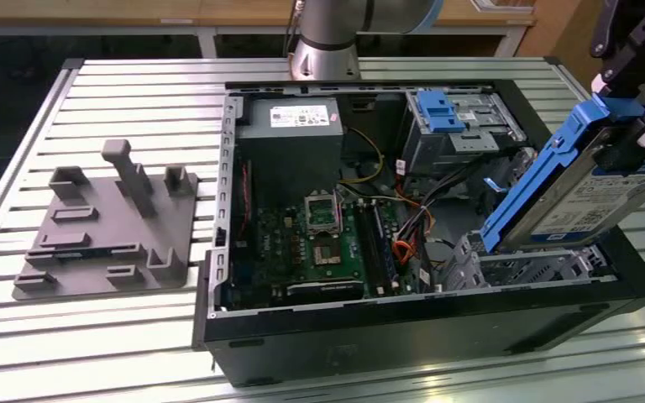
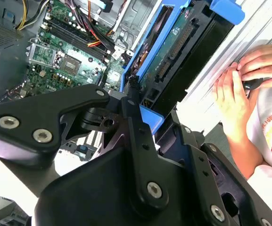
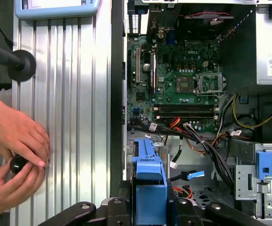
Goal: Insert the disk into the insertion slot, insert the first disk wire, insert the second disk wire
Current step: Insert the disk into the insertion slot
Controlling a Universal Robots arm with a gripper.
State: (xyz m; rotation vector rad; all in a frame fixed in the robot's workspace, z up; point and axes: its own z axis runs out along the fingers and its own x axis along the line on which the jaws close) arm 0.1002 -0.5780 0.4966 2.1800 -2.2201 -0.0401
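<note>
Blue-framed silver hard drive, clamped in black gripper, tilts over perforated silver cage beneath; step 1, needs squaring.

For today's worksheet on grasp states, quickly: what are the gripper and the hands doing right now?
Gripper: shut on the flat silver disk in a bright blue plastic frame.
Person's hands: together holding a small black round object.

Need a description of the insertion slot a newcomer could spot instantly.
Start at the open black computer case on the slatted table. At its near corner on the exterior view's right, under the tilted blue-framed disk, sits the insertion slot: a low silver perforated cage. The grey bay farther back carries a blue latch; this cage has none.
</note>
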